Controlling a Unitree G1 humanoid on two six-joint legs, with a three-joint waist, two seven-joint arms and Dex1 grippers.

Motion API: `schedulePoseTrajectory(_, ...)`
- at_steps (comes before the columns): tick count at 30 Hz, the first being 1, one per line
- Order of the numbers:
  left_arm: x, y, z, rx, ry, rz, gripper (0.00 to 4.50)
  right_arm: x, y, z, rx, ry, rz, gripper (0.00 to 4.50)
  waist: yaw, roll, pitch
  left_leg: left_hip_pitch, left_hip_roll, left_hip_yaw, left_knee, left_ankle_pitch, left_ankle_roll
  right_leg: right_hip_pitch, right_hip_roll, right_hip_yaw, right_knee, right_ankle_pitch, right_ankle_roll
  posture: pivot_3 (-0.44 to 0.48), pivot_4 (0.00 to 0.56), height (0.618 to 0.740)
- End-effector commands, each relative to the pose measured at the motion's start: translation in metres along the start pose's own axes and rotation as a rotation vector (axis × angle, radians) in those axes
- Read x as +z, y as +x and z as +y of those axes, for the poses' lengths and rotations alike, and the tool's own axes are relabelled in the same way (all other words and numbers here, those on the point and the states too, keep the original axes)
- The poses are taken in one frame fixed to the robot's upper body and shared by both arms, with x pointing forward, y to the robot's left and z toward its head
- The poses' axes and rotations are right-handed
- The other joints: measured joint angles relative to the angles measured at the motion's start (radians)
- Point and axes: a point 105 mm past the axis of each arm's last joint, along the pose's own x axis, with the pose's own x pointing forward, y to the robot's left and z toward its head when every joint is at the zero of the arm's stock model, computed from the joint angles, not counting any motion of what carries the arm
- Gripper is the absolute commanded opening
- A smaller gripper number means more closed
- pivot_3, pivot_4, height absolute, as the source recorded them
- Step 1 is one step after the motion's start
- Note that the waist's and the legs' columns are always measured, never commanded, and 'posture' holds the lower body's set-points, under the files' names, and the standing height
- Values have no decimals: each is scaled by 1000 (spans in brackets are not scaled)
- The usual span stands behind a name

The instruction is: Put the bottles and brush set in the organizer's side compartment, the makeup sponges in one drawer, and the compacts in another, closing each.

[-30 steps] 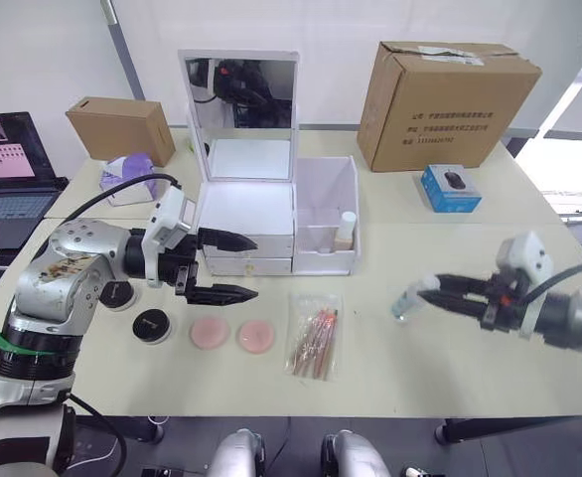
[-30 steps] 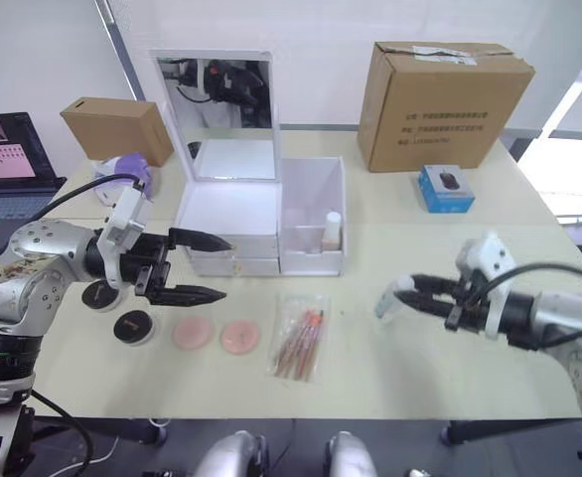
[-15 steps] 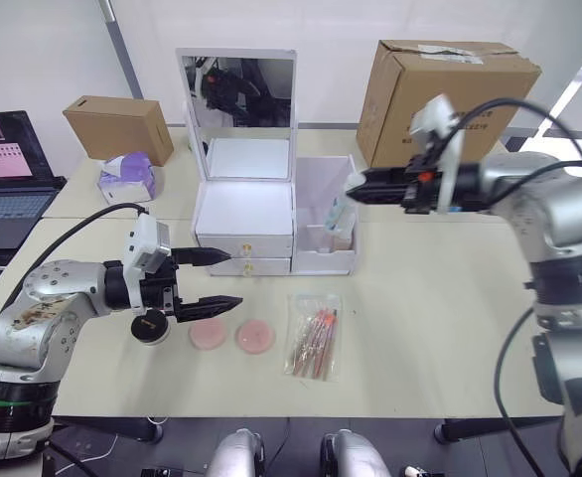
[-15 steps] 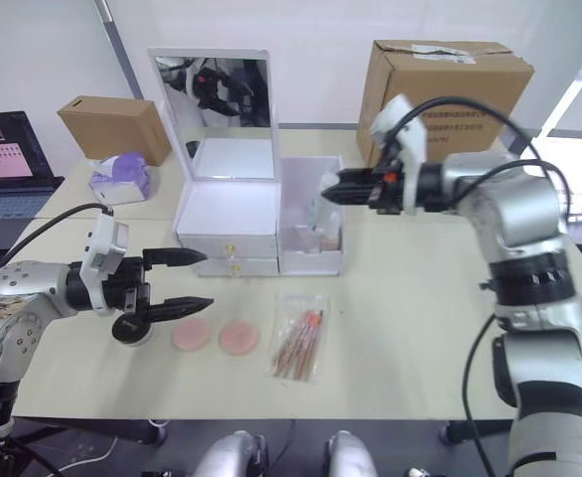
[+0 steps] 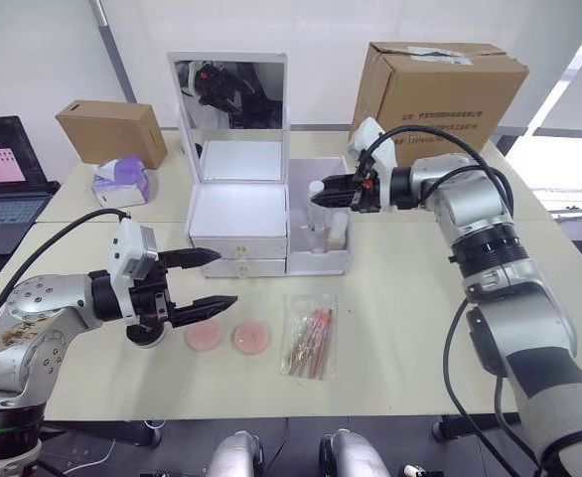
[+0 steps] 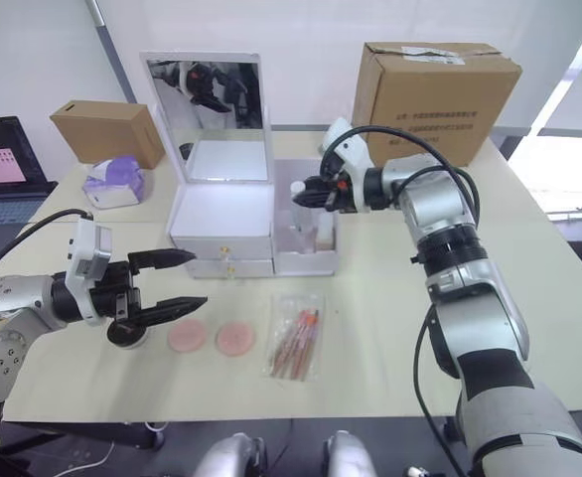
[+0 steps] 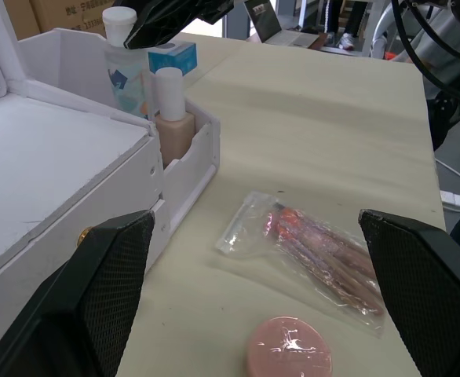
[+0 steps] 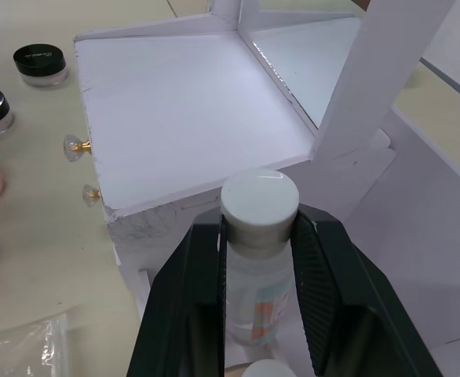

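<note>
Surface (image 5: 420, 318) status: right end effector (image 8: 257, 236) clamped on a bottle (image 8: 255, 267) over the organizer's (image 5: 239, 214) side compartment beside another bottle (image 7: 173, 106); left end effector (image 5: 204, 281) open, empty; brushes (image 5: 314, 332), sponges (image 5: 252, 337), compacts (image 5: 144, 335) remain before the organizer.

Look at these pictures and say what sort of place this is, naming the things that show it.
Probably an office or lab room used for robot trials, not a home. A laptop sits on a side desk, cardboard boxes and a boxed computer mouse share the plain table, and the makeup organizer looks like a staged prop.
</note>
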Motion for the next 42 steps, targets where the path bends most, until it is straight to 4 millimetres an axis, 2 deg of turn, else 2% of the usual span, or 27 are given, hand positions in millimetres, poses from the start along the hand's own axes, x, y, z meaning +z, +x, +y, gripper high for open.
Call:
schedulePoseTrajectory(1, 7, -2, -1, 1, 29, -12, 4500, -2, 0, 5, 34, 27, 18, 873, 0, 0, 0, 0, 0, 0, 0, 0, 0, 0, 0, 0, 0, 0, 0, 0, 150, 731)
schedulePoseTrajectory(7, 5, -1, 0, -1, 22, -9, 4500, 12, -10, 1, 23, 31, -23, 873, 0, 0, 0, -2, 0, 0, 0, 0, -1, -2, 0, 0, 0, 0, 0, 0, 150, 731)
schedulePoseTrajectory(16, 5, -1, 2, -3, 30, -5, 4500, -19, 9, 7, 6, 10, 47, 873, -1, 0, 0, -2, 0, 0, 0, 0, -1, -2, -1, 0, 0, 0, 0, 0, 150, 731)
schedulePoseTrajectory(21, 5, -1, 2, -3, 30, 1, 4500, -25, 16, 11, 28, 24, 45, 873, 0, 0, 0, -2, 0, 0, 0, 0, -1, -2, -1, 0, 0, 0, 0, 0, 150, 731)
schedulePoseTrajectory(24, 5, -1, 3, -4, 30, 2, 4500, -22, 15, 11, 33, 25, 36, 1870, 1, 0, 0, -2, -1, 0, 0, 0, -1, -2, -1, 0, 0, 0, 0, 0, 150, 731)
schedulePoseTrajectory(28, 4, -2, 5, -5, 30, 6, 4500, -6, 5, 9, 35, 22, -9, 3260, 1, 1, 0, -2, -1, 0, -1, 0, -1, -2, -1, -1, 0, 0, 0, 0, 150, 731)
schedulePoseTrajectory(31, 3, -6, 11, 20, 23, 7, 4500, 8, -11, 9, 37, 23, -52, 4272, 1, 1, 1, -3, -1, 0, -1, 0, -1, -2, -1, -1, 0, 0, 0, 0, 150, 731)
schedulePoseTrajectory(32, 2, -10, 15, 34, 17, 8, 4500, 12, -23, 9, 34, 25, -68, 4453, 1, 1, 1, -3, -1, 0, -1, 0, -1, -2, -1, -1, 0, 0, 0, 0, 150, 731)
schedulePoseTrajectory(35, -2, -24, 28, 94, -5, 3, 4500, 13, -55, 11, 0, 42, -93, 4453, 5, 1, 1, -3, -1, 0, -1, 0, -1, -2, -2, -1, -1, 0, 0, 0, 150, 731)
schedulePoseTrajectory(38, -12, -48, 46, 197, 18, 25, 4500, -1, -91, 12, -82, 80, -89, 4453, 10, 1, 1, -3, -1, 0, -1, 0, -1, -2, -5, -3, -3, 0, 0, 0, 150, 731)
schedulePoseTrajectory(42, -34, -94, 65, 336, -8, 76, 4500, -43, -149, 15, -258, 139, -11, 4453, 13, 1, 1, -3, -1, 1, -2, -1, -1, -2, -10, -4, -3, 0, 0, 0, 150, 731)
